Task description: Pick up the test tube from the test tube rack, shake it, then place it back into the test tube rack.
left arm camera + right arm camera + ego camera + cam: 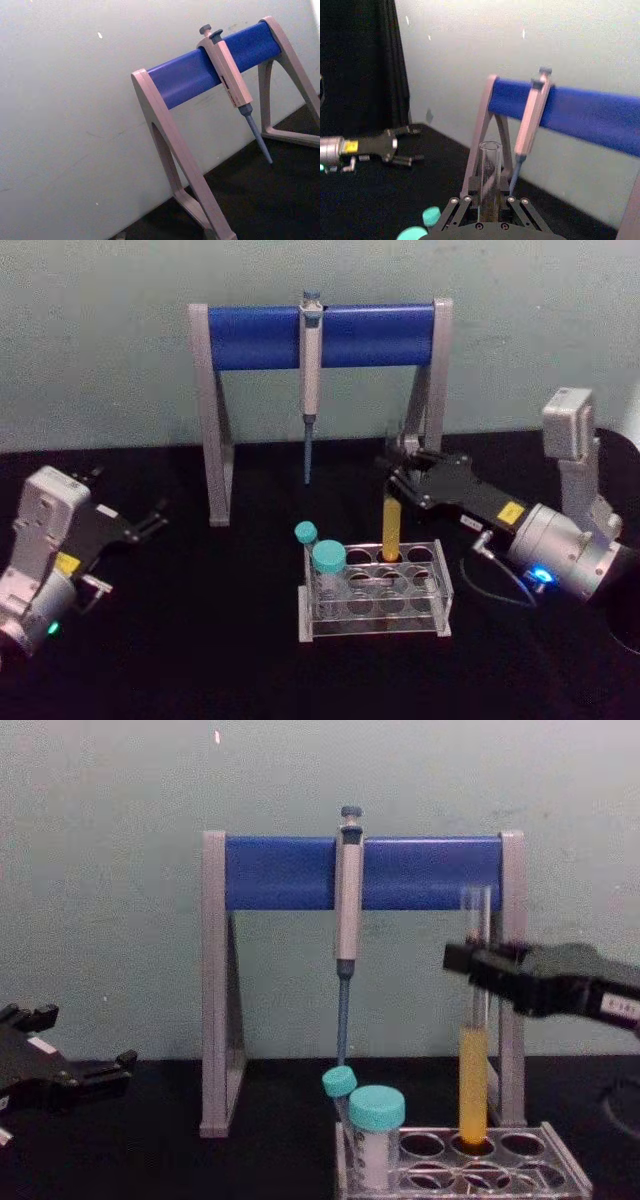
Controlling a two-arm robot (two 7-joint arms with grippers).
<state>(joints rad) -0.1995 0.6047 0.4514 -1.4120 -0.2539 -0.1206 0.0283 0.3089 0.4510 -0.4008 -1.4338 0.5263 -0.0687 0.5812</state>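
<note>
Test tube [391, 525], yellow liquid in its lower part, hangs upright just above a far-row hole of the clear rack [375, 628], to the right of two teal-capped tubes [328, 558]. The right claw [395, 462] is clamped on its clear upper part. The left claw [155, 518] sits at the left, fingers spread apart. Yellow stickers [510, 510] on both claws carry print too small to read.

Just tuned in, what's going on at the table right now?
The right gripper is at the upper part of the test tube, which hangs upright with its bottom just above a back-row hole of the test tube rack. It has a grip on the tube. The left gripper sits parked and open on the left.
</note>
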